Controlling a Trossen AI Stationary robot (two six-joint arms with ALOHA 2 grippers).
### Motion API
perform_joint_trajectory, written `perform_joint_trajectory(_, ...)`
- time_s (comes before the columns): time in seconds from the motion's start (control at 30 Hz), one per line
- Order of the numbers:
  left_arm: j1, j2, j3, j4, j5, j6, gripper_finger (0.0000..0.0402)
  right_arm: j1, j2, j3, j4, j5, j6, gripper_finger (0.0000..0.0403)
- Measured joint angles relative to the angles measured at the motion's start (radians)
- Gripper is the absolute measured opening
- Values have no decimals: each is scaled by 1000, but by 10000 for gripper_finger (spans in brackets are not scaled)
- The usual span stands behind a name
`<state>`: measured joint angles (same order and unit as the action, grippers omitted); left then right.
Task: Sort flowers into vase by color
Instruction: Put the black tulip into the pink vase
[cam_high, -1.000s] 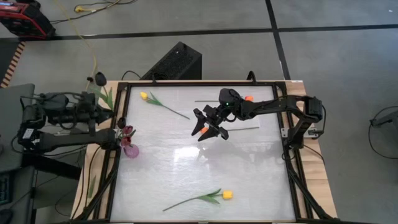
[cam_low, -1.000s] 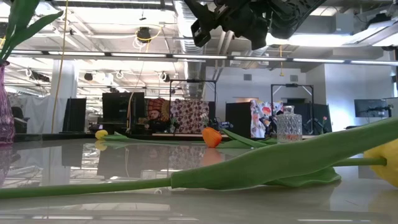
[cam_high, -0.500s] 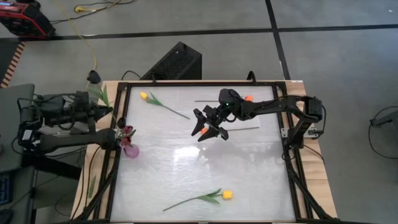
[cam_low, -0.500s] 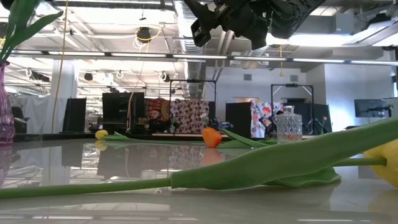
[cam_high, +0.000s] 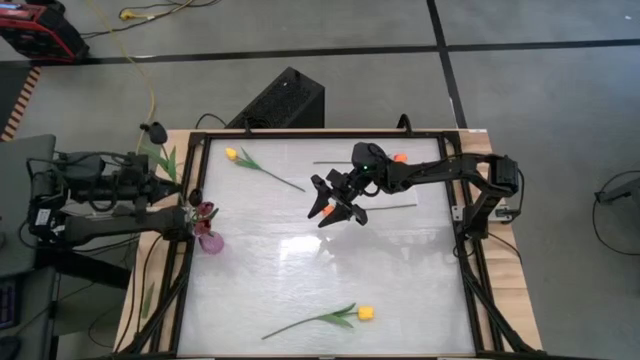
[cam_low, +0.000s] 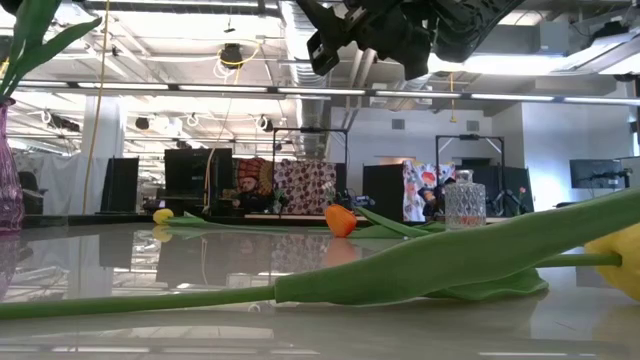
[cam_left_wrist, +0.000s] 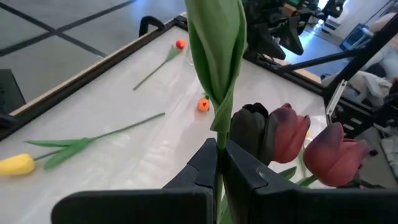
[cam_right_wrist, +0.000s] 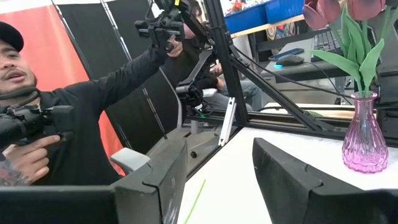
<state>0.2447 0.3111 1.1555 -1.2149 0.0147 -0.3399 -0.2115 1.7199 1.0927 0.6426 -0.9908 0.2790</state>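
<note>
Left gripper (cam_left_wrist: 219, 163) shifted a bit, clamped on a dark-headed tulip's green stem (cam_left_wrist: 219, 81) near the pink glass vase (cam_high: 210, 241); right gripper (cam_high: 333, 203) hovers, fingers apart.

Left gripper (cam_left_wrist: 219, 171) off the left edge, jaws clamped, seemingly on a thin stem. Right gripper (cam_high: 336, 208) extended above mid-counter, jaws spread wide, holding nothing.

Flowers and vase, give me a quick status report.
Left gripper shut on a green stem beside the pink vase holding dark red flowers. Right gripper open, empty, above mid-table. Yellow flowers on the table; nothing in the way.
</note>
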Motion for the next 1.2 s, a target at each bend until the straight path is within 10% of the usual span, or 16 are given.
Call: perform_joint_trajectory(1.2,0,-236,-278,31,94,-38,1,0,0,0,-79,-5,-52,207)
